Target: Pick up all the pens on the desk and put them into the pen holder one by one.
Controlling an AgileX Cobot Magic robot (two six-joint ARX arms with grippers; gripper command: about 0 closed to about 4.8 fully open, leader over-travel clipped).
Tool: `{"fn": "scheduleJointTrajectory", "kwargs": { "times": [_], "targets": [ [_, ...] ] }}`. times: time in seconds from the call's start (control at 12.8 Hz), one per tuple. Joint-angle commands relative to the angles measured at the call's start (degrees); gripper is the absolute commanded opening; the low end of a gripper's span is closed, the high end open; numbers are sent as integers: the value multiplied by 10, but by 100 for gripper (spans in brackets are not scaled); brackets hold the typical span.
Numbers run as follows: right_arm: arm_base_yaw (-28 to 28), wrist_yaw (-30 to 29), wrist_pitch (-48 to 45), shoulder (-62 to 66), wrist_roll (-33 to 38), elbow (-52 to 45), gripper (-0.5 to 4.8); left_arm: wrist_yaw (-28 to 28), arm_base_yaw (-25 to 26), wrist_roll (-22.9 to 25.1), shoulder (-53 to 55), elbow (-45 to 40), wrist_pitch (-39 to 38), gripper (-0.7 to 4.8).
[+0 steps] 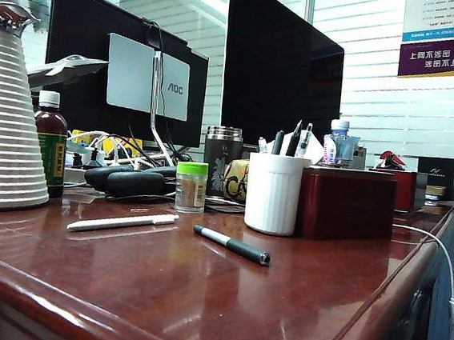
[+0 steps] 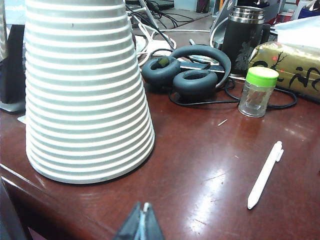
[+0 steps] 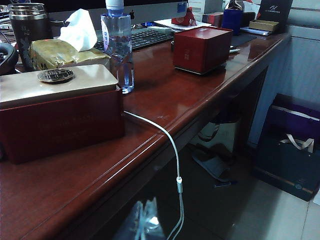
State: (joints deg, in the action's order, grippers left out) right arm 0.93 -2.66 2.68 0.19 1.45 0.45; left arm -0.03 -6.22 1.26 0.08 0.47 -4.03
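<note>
Looking down my left wrist camera, I see the left gripper with its fingers pressed together and holding nothing, poised over the near edge of the counter. Close beside it stands the big white ribbed jug, and the white pen lies flat on the wood off to the other side, well apart from the fingers. Beyond the pen are the green-capped bottle and a pair of dark headphones.

My right gripper is blurred, but its fingers look closed too, and empty; it hangs off the counter's rounded edge, over the floor, near a dangling white cable. A dark red box sits on the counter just beyond it, with a water bottle behind the box.

From the exterior camera neither arm shows. The white pen and the dark pen both lie on the counter, apart from each other, in front of the pen holder. That white ribbed cup stands upright, touching or just beside the dark red box, with several pens already standing in it.
</note>
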Motion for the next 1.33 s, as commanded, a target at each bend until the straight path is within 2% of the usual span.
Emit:
{"fn": "scheduleJointTrajectory", "kwargs": {
  "times": [0.08,0.39,0.47,0.7,0.78,0.86,1.02,1.09,1.17,1.25,1.33],
  "targets": [
    [0,-1,-7,0,1,-2,-6,0,0,-2,1,-1,7,-5],
    [0,-5,-16,0,24,11,-6,0,0,-3,1,7,12,-5],
    [-1,-5,-9,4,35,62,-6,-21,0,-32,2,52,12,-5],
    [-1,-20,31,93,46,185,-6,-43,0,-34,64,172,11,-5],
    [-1,-97,56,259,46,340,-6,-5,0,-31,204,303,10,-5],
    [-2,-166,89,344,46,421,-6,68,0,-32,282,374,-4,-5],
    [-25,-185,103,426,45,489,-6,143,-7,-32,364,460,-61,-5],
    [-53,-185,109,466,44,517,-6,156,-21,-31,398,497,-90,-5],
    [-137,-187,112,534,17,546,-6,159,-70,-8,448,558,-123,-5],
    [-282,-185,116,620,11,549,-6,153,-141,7,485,621,-197,-5],
    [-313,-179,119,645,11,549,-6,153,-153,21,487,630,-208,-5]
  ]
}}
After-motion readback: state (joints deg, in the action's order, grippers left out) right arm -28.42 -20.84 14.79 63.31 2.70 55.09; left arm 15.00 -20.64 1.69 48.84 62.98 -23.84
